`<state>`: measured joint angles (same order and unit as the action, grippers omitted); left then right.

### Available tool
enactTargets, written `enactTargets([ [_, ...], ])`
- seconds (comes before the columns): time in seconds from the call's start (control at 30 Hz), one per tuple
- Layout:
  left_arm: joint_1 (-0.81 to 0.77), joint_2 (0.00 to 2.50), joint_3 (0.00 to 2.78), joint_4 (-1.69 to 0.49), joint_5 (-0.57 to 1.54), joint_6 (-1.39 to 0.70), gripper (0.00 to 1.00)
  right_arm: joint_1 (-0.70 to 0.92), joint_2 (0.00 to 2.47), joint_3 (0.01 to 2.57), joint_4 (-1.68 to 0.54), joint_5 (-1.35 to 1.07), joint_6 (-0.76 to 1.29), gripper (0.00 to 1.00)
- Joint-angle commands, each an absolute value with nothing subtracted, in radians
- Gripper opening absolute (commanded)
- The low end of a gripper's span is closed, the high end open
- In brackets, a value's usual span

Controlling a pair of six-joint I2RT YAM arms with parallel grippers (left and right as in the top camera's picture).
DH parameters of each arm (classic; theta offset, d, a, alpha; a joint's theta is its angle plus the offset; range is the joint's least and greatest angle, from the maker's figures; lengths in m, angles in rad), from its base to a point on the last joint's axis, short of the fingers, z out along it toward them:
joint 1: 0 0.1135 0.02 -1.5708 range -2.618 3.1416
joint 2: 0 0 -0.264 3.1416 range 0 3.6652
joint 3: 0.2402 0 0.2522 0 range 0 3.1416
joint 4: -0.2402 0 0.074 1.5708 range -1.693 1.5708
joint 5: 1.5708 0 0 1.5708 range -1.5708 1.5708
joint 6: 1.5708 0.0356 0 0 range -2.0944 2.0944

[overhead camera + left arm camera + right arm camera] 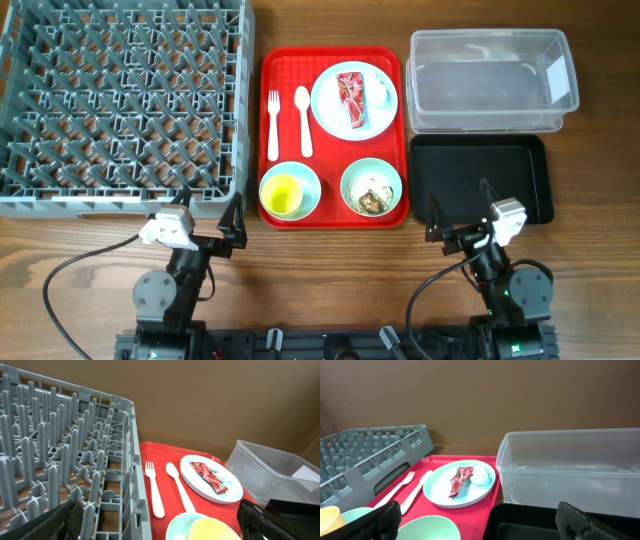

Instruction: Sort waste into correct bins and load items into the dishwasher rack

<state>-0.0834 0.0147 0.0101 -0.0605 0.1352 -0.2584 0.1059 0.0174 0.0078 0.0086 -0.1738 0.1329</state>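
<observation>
The grey dishwasher rack (120, 100) stands at the left. On the red tray (335, 215) a pale blue plate (330, 100) holds the red-and-white wrapper (352, 100). A white fork (273, 125) and spoon (303, 120) lie beside it. One blue bowl (311, 180) holds the yellow cup (283, 194), the other bowl (350, 178) holds brownish food scraps (372, 197). The clear tub (495, 80) and black tray (480, 180) are at the right. My left gripper (211, 205) is open and empty at the rack's near corner. My right gripper (460, 200) is open and empty over the black tray's near edge.
A white lump (480, 476) lies on the plate next to the wrapper (460, 479). Bare wooden table (330, 270) runs along the front between the two arms. A brown wall stands behind the table in the wrist views.
</observation>
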Motion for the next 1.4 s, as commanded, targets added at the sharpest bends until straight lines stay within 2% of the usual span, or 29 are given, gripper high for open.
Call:
enactTargets([
  [0.0,-0.099,0.013,0.006,-0.065,0.129,-0.27,1.0,0.104,0.007,0.005,0.011,-0.153,0.123,1.0],
  [0.73,-0.099,0.013,0.006,-0.042,0.137,-0.27,1.0,0.104,0.007,0.005,0.015,-0.131,0.116,1.0],
  [1.0,-0.099,0.013,0.006,-0.031,0.148,-0.271,1.0,0.104,0.007,0.005,0.015,-0.141,0.402,1.0],
  [1.1,-0.099,0.013,0.006,0.044,0.17,-0.271,1.0,0.104,0.007,0.006,0.029,-0.216,0.474,1.0],
  [1.27,-0.099,0.013,0.017,0.276,0.192,-0.27,1.0,0.104,0.007,0.08,0.047,-0.331,0.47,1.0],
  [1.37,-0.099,0.024,0.083,0.229,0.189,-0.271,1.0,0.104,0.015,0.173,0.046,-0.331,0.422,1.0],
])
